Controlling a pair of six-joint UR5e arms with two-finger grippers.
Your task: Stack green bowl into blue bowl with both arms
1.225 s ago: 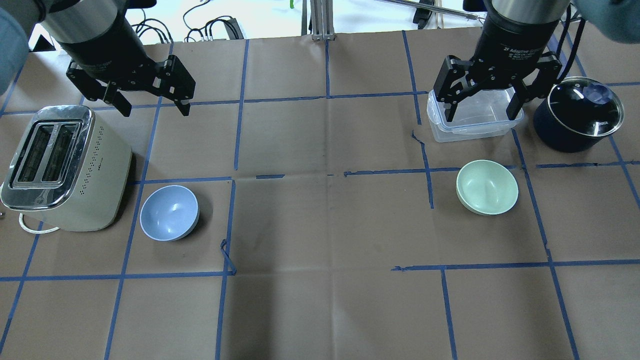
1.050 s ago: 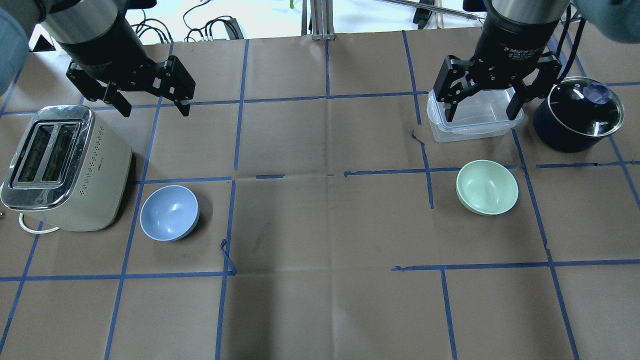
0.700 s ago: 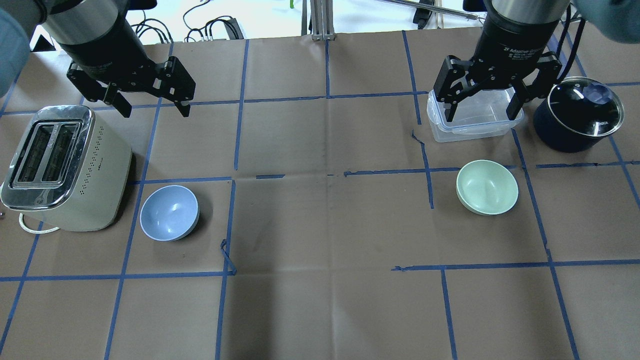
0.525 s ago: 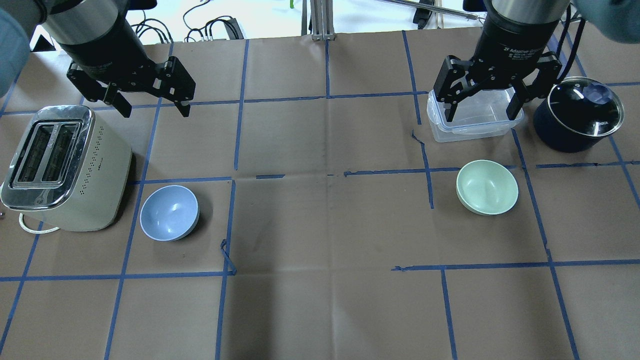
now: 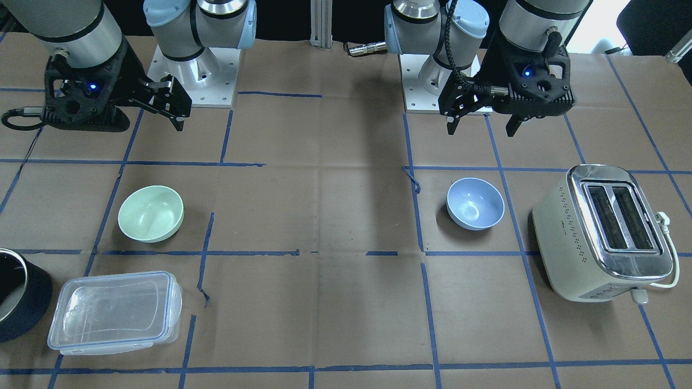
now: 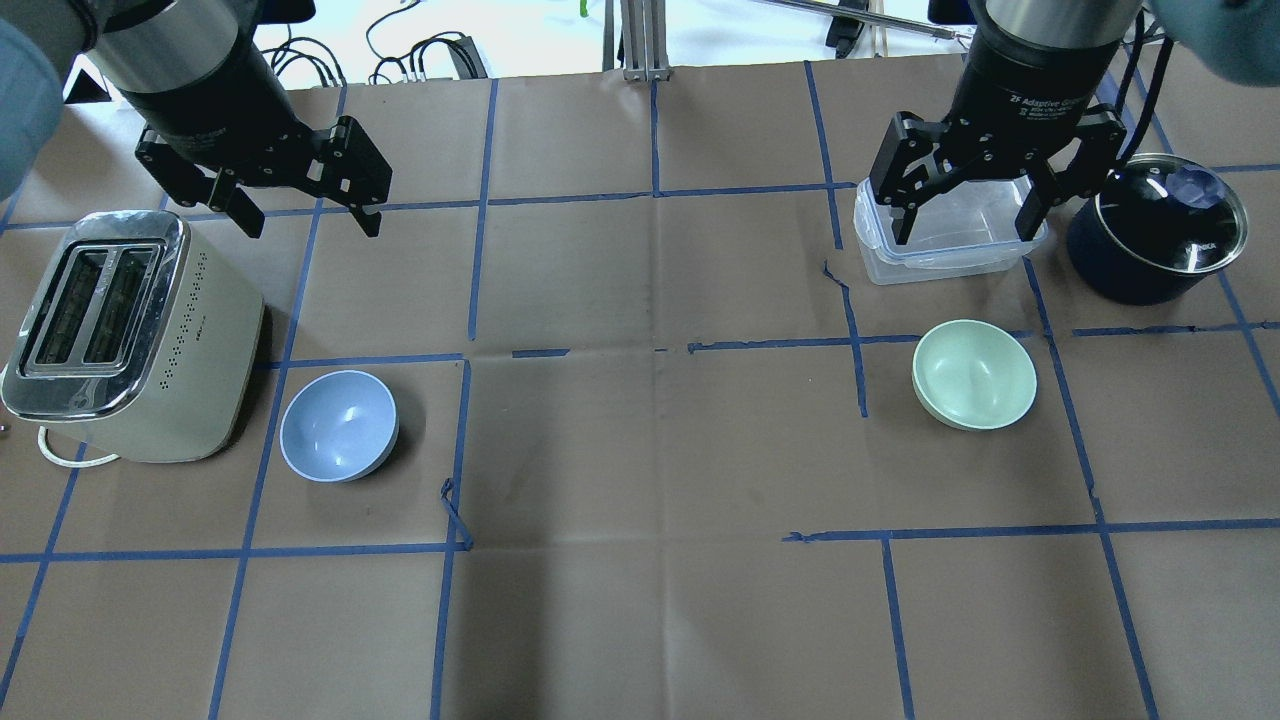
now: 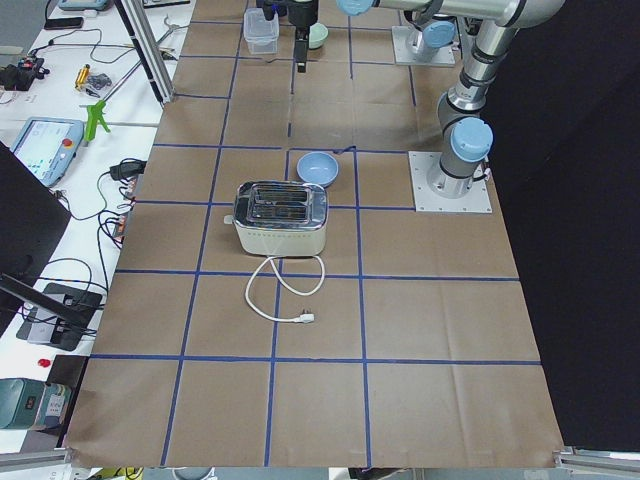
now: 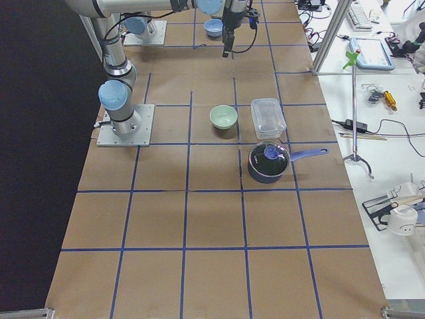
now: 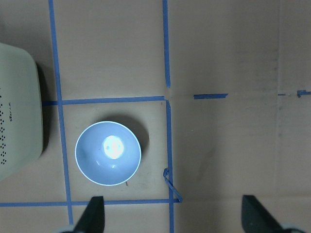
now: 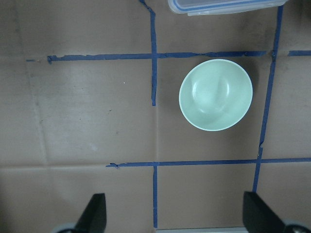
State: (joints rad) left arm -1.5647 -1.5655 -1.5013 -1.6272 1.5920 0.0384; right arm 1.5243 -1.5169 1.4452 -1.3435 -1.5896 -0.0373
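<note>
The green bowl [image 6: 974, 374] sits upright on the brown paper at the right; it also shows in the front view [image 5: 151, 213] and the right wrist view [image 10: 215, 94]. The blue bowl [image 6: 338, 425] sits at the left beside the toaster, and shows in the front view [image 5: 475, 203] and the left wrist view [image 9: 108, 153]. My left gripper [image 6: 310, 222] is open and empty, raised behind the blue bowl. My right gripper [image 6: 965, 232] is open and empty, raised high near the green bowl. The bowls stand far apart.
A cream toaster [image 6: 130, 335] stands left of the blue bowl, its cord trailing. A clear lidded container [image 6: 950, 255] and a dark pot with a glass lid [image 6: 1160, 230] stand behind the green bowl. A loose curl of blue tape [image 6: 455, 510] lies near the blue bowl.
</note>
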